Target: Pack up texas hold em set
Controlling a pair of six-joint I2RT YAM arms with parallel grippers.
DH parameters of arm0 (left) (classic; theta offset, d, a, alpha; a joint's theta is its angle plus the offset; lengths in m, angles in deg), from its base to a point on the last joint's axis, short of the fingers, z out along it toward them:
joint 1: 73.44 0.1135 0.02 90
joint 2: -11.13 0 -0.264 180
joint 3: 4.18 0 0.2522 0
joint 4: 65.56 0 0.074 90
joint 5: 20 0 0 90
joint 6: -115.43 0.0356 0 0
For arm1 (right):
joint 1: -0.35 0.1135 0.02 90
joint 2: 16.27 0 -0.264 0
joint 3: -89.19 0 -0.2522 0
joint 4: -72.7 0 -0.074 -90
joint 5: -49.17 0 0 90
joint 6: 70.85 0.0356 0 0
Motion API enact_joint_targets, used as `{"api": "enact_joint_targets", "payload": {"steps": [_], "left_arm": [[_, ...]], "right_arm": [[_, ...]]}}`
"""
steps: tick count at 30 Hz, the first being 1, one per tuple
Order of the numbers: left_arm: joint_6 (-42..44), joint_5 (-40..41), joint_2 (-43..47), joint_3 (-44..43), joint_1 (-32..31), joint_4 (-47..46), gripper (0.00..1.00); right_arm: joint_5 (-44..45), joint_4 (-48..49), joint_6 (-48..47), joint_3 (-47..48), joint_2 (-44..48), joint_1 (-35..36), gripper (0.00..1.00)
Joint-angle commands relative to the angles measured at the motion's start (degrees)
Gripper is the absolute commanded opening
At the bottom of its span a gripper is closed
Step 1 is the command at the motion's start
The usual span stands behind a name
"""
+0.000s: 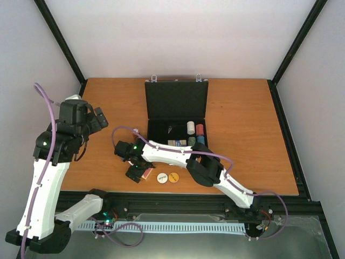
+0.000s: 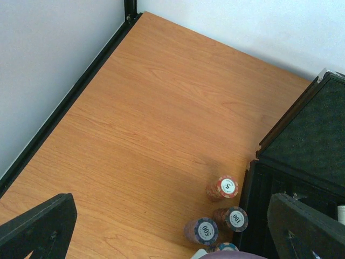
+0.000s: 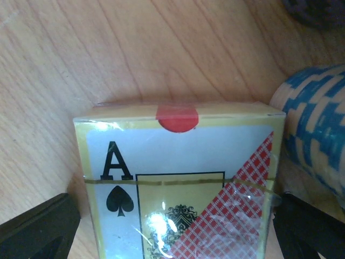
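Left gripper (image 1: 99,120): wide, holding nothing — over the table (image 1: 242,140)
Right gripper (image 1: 139,172): wide — straddling 1 card deck (image 3: 178,183)
Case (image 1: 176,101): open, chip stacks (image 1: 195,130) inside

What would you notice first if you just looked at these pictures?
The big black case lies open at the far middle, with chip stacks inside. An ace-of-spades card deck fills the right wrist view, between the fingers of the open right pincer. A white disc and an orange disc lie near the front edge.
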Motion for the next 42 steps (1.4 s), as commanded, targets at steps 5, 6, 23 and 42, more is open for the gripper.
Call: {"api": "enact_joint_targets", "payload": {"steps": [5, 6, 23, 42], "left_arm": [[0.92, -0.61, 1.25, 0.68, 0.18, -1.38, 1.00], [1.04, -0.53, 1.30, 0.64, 0.20, -1.38, 1.00], [1.08, 0.17, 1.52, 0.88, 0.18, -1.42, 1.00], [0.74, -2.38, -1.09, 0.89, 0.18, -2.73, 1.00]], "right_arm": [[0.38, -1.01, 0.41, 0.69, -1.29, 0.73, 0.83], [0.22, -1.22, 0.26, 0.65, -1.22, 0.71, 0.76], [-2.51, -5.51, -7.57, 2.58, 7.98, 0.68, 0.40], [20.09, 8.91, -24.02, -18.59, 26.39, -16.60, 0.33]]}}
